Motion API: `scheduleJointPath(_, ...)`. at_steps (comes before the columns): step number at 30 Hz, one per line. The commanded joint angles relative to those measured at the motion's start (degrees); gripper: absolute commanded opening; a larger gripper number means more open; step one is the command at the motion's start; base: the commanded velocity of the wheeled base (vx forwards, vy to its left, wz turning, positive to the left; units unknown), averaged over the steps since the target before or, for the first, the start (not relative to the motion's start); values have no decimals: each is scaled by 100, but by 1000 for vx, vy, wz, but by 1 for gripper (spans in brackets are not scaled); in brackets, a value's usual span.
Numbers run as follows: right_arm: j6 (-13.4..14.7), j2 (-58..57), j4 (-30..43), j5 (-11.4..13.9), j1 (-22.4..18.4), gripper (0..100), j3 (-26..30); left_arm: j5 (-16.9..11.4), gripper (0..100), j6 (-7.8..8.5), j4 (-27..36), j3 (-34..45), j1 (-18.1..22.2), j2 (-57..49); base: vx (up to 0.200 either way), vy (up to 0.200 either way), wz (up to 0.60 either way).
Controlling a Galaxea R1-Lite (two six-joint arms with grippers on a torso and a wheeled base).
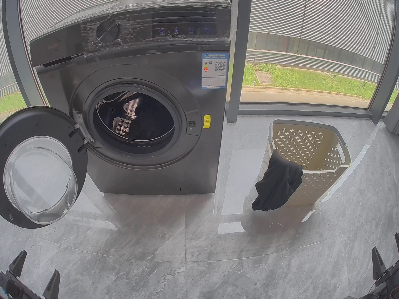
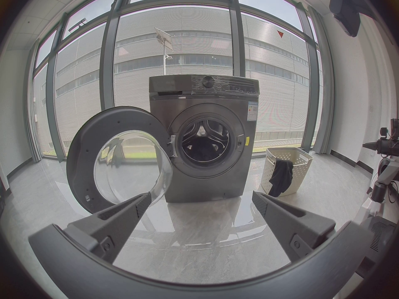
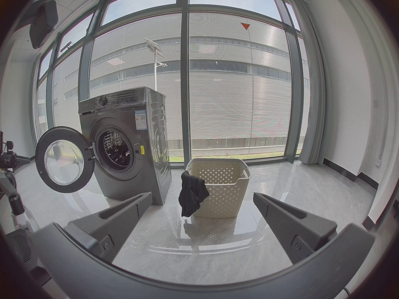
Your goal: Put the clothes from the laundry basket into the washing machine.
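Observation:
A dark grey washing machine (image 1: pixel 137 104) stands at the back left, its round door (image 1: pixel 39 167) swung wide to the left and the drum (image 1: pixel 135 119) exposed. To its right sits a cream laundry basket (image 1: pixel 309 158) with a black garment (image 1: pixel 277 182) draped over its near-left rim. My left gripper (image 1: pixel 35 273) is open at the bottom left, far from both. My right gripper (image 1: pixel 386 258) is open at the bottom right, short of the basket. The left wrist view faces the washing machine (image 2: pixel 205 138); the right wrist view faces the basket (image 3: pixel 218 185) and garment (image 3: pixel 192 192).
Glossy grey tile floor (image 1: pixel 199 246) stretches between me and the machine. Floor-to-ceiling windows with a dark pillar (image 1: pixel 239 50) stand behind the machine and basket. The open door juts out over the floor on the left.

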Motion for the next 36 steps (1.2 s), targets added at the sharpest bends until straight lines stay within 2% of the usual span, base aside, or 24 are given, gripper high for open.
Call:
scheduleJointPath(1,1,-79,1,-2,1,100,101,-2,100,4,0,92,-2,-79,0,-200,0)
scheduleJointPath(14,1,-79,1,-2,1,100,101,-2,100,-22,0,92,-2,-79,0,-200,0)
scheduleJointPath(36,-8,-79,1,-2,1,100,101,-2,100,-22,0,92,7,-79,0,-9,0)
